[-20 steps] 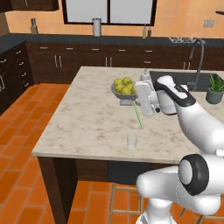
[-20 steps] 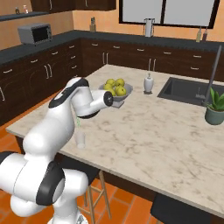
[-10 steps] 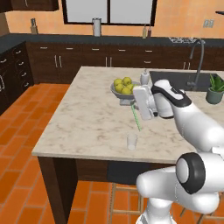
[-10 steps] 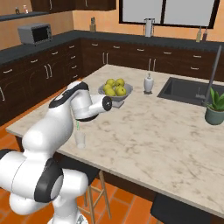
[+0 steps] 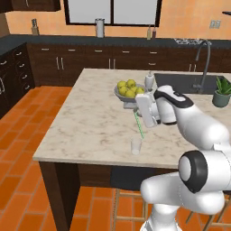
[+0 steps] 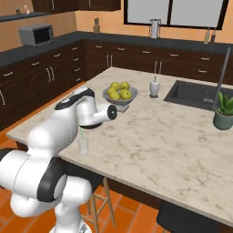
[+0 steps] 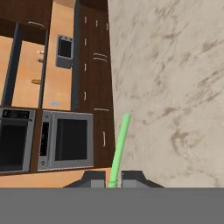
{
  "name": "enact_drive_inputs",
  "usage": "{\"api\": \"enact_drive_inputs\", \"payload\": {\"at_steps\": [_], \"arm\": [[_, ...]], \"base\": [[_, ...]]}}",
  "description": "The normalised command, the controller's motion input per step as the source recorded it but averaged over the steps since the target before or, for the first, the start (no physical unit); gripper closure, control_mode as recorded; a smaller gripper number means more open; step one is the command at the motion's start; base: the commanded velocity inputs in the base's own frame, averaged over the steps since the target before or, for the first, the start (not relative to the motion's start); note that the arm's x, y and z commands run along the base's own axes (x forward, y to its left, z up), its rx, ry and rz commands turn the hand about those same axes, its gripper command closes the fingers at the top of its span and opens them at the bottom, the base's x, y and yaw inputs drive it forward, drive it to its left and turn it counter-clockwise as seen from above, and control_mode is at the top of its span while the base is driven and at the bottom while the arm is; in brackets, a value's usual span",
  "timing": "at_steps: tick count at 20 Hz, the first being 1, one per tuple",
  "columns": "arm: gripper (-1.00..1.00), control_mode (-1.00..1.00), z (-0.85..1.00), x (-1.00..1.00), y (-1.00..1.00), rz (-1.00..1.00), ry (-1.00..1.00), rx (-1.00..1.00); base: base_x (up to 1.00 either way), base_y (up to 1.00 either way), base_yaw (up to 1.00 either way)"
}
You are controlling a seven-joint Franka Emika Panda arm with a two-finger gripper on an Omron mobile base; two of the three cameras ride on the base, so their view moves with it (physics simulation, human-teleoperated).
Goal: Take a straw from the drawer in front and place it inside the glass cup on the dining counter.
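Light-green and thin, the straw (image 5: pixel 139 125) is pinched at its upper end between the two closed fingers of the hand (image 5: pixel 137 113), and it hangs down at a slant over the dining worktop (image 5: pixel 90 122). In the left base view its lower tip ends just above and slightly toward 1 o'clock of the glass cup (image 5: pixel 136 145); whether the tip is over the mouth of the cup cannot be told. The cup stands upright near the front edge of the pale marbled stone.

From the hand view the straw (image 7: pixel 119 148) rises from between the dark fingertips (image 7: pixel 92 179) toward 12 o'clock, with the beige stone (image 7: pixel 175 78) spread from 12 to 4 o'clock and dark cabinets and an oven front (image 7: pixel 65 140) toward 9 o'clock.

In the right base view the glass cup (image 6: pixel 83 145) shows beside the arm's white elbow, with a short bit of the straw (image 6: pixel 82 134) just above it. A fruit bowl (image 6: pixel 118 94) of yellow-green fruit sits at about 1 o'clock from the cup, further in on the worktop, and a white dispenser bottle (image 6: pixel 154 86) stands just beyond the bowl. A sink (image 6: pixel 193 94) with a tall tap and a potted plant (image 6: pixel 224 112) lie toward 2 o'clock.
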Motion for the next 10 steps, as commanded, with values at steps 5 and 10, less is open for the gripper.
{"api": "enact_drive_inputs", "payload": {"at_steps": [5,10], "arm": [[1.00,-1.00,-0.28,0.10,0.03,0.00,0.00,0.00],[1.00,-1.00,-0.23,0.14,0.11,0.00,0.00,0.00]], "base": [[0.00,0.00,0.00],[0.00,0.00,0.00]]}}
